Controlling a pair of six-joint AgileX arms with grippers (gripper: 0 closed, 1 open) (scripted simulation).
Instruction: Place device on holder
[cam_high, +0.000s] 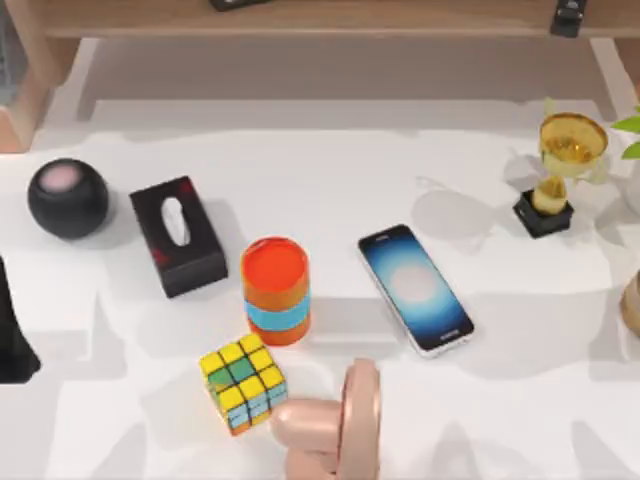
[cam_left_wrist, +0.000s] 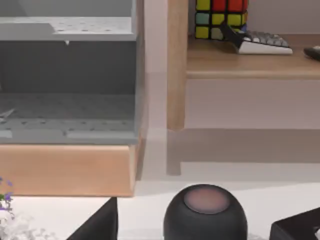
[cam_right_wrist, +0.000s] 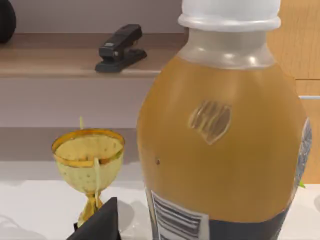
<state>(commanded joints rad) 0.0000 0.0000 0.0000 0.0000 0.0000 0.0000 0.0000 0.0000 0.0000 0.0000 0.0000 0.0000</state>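
The blue-screened, black-edged smartphone (cam_high: 415, 288) lies flat on the white tabletop (cam_high: 520, 400), ungrasped. The pink curved holder (cam_high: 345, 420) waits nearby. I cannot tell either hand's state.

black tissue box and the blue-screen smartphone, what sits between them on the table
In the top view, an orange cylinder with a blue band stands between the black tissue box and the flat blue-screen smartphone.

**Soft, even light with faint shadows**

The white table (cam_high: 520, 400) is brightly and evenly lit from above. Shadows are pale and soft-edged: broad grey patches lie beside the smartphone (cam_high: 415, 288), the tissue box (cam_high: 178, 236) and the trophy (cam_high: 562, 172). The phone's screen glows blue with a pale centre. A dull highlight sits on the juice bottle (cam_right_wrist: 220, 125). Under the shelf (cam_left_wrist: 252, 62) it is dimmer.
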